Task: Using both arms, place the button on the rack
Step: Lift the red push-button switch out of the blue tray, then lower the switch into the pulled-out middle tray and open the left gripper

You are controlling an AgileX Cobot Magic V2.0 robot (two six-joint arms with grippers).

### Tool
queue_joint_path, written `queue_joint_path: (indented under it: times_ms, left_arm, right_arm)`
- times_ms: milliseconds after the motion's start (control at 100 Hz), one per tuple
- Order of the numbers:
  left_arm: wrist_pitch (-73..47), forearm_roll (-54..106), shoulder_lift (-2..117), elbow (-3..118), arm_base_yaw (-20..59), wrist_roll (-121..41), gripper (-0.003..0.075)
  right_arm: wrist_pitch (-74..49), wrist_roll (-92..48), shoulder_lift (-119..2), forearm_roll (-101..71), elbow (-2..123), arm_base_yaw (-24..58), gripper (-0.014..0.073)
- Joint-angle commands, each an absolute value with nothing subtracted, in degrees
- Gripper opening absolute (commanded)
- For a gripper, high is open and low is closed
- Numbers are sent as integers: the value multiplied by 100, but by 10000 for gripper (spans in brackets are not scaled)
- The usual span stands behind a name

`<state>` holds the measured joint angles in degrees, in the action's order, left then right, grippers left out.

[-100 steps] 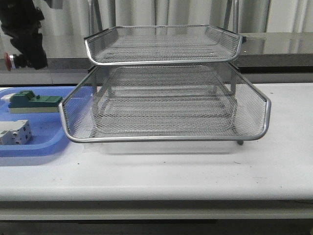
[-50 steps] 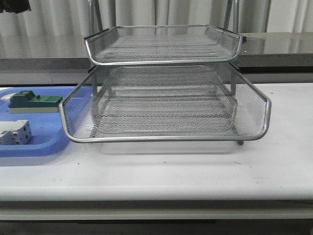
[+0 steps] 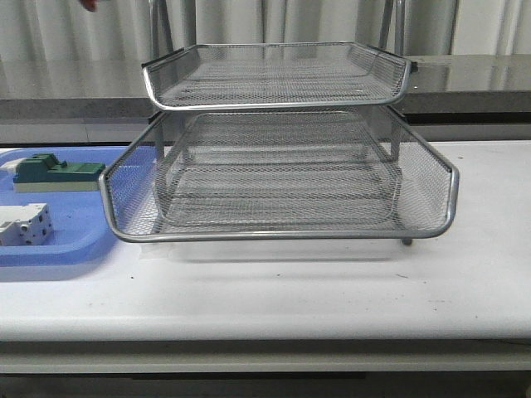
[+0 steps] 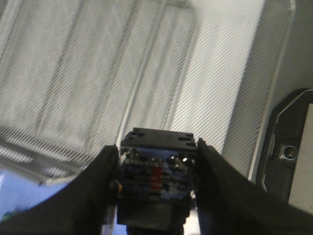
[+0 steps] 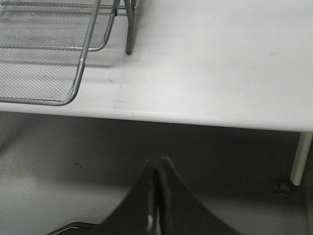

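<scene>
In the left wrist view my left gripper is shut on the button. The button's blue rear block and black body show between the black fingers, and it hangs high above the rack's top mesh tray. In the front view only the button's red cap peeks in at the top left edge, above and left of the silver wire-mesh rack. My right gripper is shut and empty, high near the table's front edge. The rack's corner lies beyond it.
A flat blue tray lies left of the rack, holding a green block and a white block. The pulled-out middle tray juts forward. A rack leg stands on the white table. A dark device sits beside the rack.
My left arm has risen out of the front view's top left corner with the button. Now only the red cap shows, further right along the top edge.
</scene>
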<state>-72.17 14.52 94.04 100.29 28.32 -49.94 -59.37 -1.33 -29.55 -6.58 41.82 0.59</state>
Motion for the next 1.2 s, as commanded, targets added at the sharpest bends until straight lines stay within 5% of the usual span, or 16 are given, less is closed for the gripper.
queue_joint_path:
  times_ms: [0, 260, 600, 720, 960, 1190]
  left_arm:
    - [-7326, 1680, 9430, 10163, 3273, -4918, -20]
    - [-6905, 1606, 10342, 10163, 4027, -4954, -20]
    - [-6224, 1141, 10989, 10163, 4058, -4954, -10]
    - [-6224, 1141, 10993, 10163, 4058, -4954, 82]
    - [-6224, 1141, 10993, 10163, 4058, -4954, 418]
    - [-6224, 1141, 10993, 10163, 4058, -4954, 456]
  right_arm:
    - [-5632, -159, -2988, -689, 4374, 55, -69]
    - [-5632, -159, -2988, -689, 4374, 55, -69]
    - [-5632, -159, -2988, -689, 4374, 55, -69]
    - [-5632, -159, -2988, -689, 4374, 55, -69]
    - [-5632, -159, -2988, -689, 4374, 55, -69]
    - [-5632, -159, -2988, -689, 4374, 55, -69]
